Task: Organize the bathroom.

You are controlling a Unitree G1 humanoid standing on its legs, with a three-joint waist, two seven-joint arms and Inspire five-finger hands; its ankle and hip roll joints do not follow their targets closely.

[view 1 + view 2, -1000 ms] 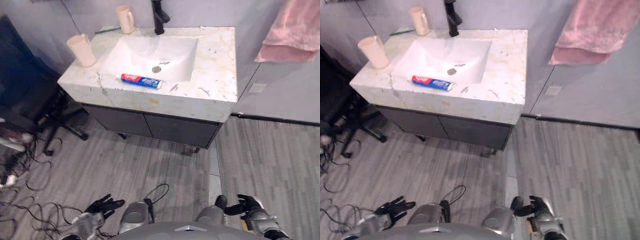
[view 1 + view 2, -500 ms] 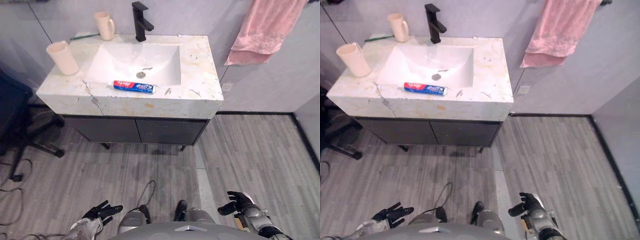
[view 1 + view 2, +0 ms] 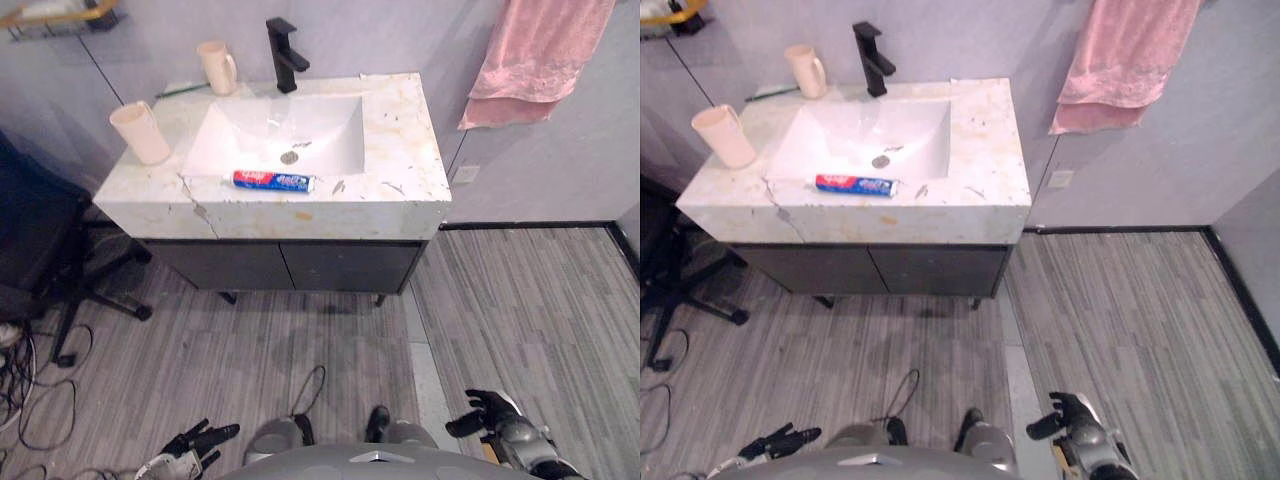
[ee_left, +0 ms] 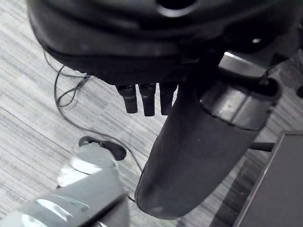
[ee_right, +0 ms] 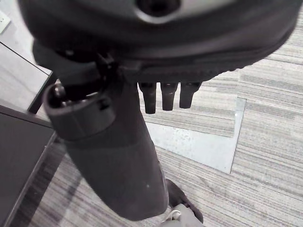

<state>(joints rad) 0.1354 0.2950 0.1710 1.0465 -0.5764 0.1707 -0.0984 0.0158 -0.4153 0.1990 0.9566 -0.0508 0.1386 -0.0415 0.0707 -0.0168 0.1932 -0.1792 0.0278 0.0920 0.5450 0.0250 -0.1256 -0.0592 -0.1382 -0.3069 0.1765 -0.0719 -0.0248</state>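
The approach step is judged to be in hand. The toothpaste tube [image 3: 273,181] is laid on the counter [image 3: 400,190] at the basin's front rim, upper centre of the frame, long axis left-right, cap toward the right. Both the left robot hand [image 3: 190,452] and right robot hand [image 3: 485,415] are held low, fingers relaxed, empty. A reach toward the tube and cups is called for next.

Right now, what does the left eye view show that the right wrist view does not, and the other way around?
Left eye view, not the wrist view: the sink with a toothpaste tube on the counter at its front rim, two cups, a black faucet and a pink towel on the wall. Right wrist view, not the eye view: a close look at the right hand, its fingers straight and holding nothing. Both: that hand, low near the grey plank floor.
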